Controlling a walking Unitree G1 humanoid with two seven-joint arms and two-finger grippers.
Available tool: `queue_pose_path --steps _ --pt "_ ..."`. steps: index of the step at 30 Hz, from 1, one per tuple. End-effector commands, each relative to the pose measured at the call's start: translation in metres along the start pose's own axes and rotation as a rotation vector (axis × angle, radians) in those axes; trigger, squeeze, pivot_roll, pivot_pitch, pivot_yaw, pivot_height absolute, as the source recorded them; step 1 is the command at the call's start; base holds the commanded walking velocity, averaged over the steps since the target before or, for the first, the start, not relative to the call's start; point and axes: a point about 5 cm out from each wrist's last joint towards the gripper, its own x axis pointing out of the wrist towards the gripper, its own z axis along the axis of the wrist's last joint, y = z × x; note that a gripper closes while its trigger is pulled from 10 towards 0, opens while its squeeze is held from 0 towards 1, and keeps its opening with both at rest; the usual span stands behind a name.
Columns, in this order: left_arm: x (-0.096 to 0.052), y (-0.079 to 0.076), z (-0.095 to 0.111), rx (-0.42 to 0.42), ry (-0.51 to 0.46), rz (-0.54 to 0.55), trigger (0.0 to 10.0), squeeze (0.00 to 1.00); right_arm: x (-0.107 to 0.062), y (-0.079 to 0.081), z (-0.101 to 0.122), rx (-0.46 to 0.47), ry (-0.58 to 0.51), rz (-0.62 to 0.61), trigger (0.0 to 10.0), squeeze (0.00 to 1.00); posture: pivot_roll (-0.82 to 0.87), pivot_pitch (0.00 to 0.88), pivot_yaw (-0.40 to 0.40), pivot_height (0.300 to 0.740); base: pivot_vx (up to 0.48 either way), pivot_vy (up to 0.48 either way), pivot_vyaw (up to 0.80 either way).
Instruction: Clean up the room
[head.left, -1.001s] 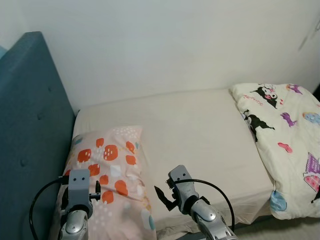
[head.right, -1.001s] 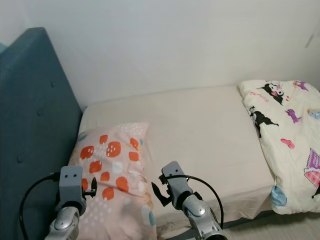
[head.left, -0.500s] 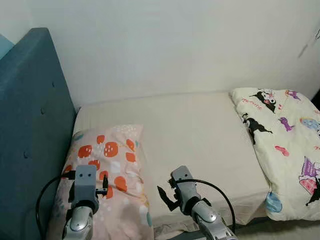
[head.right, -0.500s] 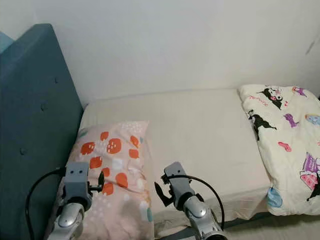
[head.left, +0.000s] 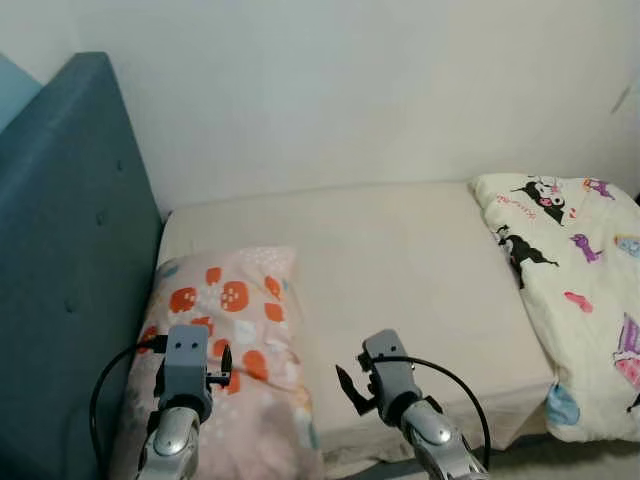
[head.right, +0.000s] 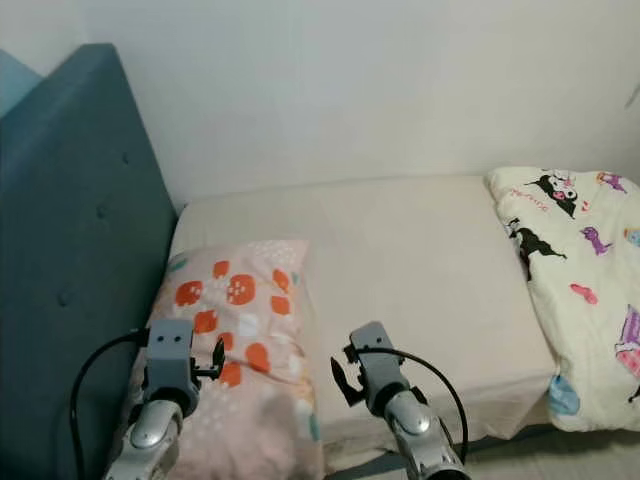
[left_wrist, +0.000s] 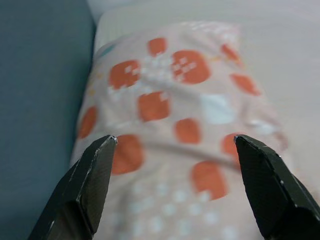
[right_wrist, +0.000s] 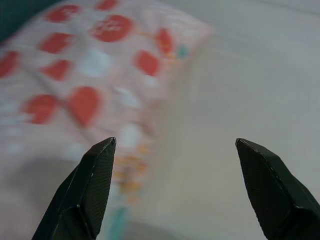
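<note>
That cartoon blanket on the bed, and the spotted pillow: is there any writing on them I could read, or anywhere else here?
Cartoon blanket: a short line of pink script beside the black-and-white cartoon figure, too small and blurred to read.
Spotted pillow: orange and white patches, no words.
Blue headboard, wall and left gripper and right gripper: no readable text, labels or numbers.

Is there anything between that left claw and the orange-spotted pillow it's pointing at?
Nothing visible. The left gripper hangs with its jaws open well above the pillow, with bare pillowcase straight ahead. The blue headboard stands off to the side.
</note>
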Motion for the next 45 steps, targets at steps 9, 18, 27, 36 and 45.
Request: queue_pose_path --steps 9,18,27,36,45 --pt "-0.0067 0.0068 -0.0003 0.040 -0.001 0.042 10.0 0.00 -0.0002 0.0015 -0.0014 0.020 -0.005 0.002 10.0 0.00 0.04 0.086 -0.069 0.729 0.000 -0.137 0.00" --pt "-0.0081 0.0060 -0.0004 0.008 -0.006 0.041 10.0 0.00 0.0002 0.0019 -0.0010 0.025 -0.008 -0.003 10.0 0.00 0.04 0.086 -0.063 0.729 0.000 -0.155 0.00" --pt "-0.0060 0.0040 -0.0003 -0.003 0.017 0.047 10.0 0.00 -0.0007 0.0005 -0.0029 0.041 -0.001 -0.010 10.0 0.00 0.04 0.085 -0.063 0.729 0.000 0.000 0.00" --pt "-0.0064 0.0010 -0.0012 0.011 0.020 -0.039 10.0 0.00 -0.0008 -0.0015 -0.0043 0.073 0.009 -0.033 10.0 0.00 0.04 0.081 -0.054 0.729 0.000 0.000 0.00" --pt "-0.0113 -0.0004 -0.0034 0.010 0.014 -0.075 10.0 0.00 -0.0046 -0.0010 -0.0078 0.088 0.006 -0.044 10.0 0.00 0.04 0.073 -0.048 0.729 0.000 0.000 0.00"
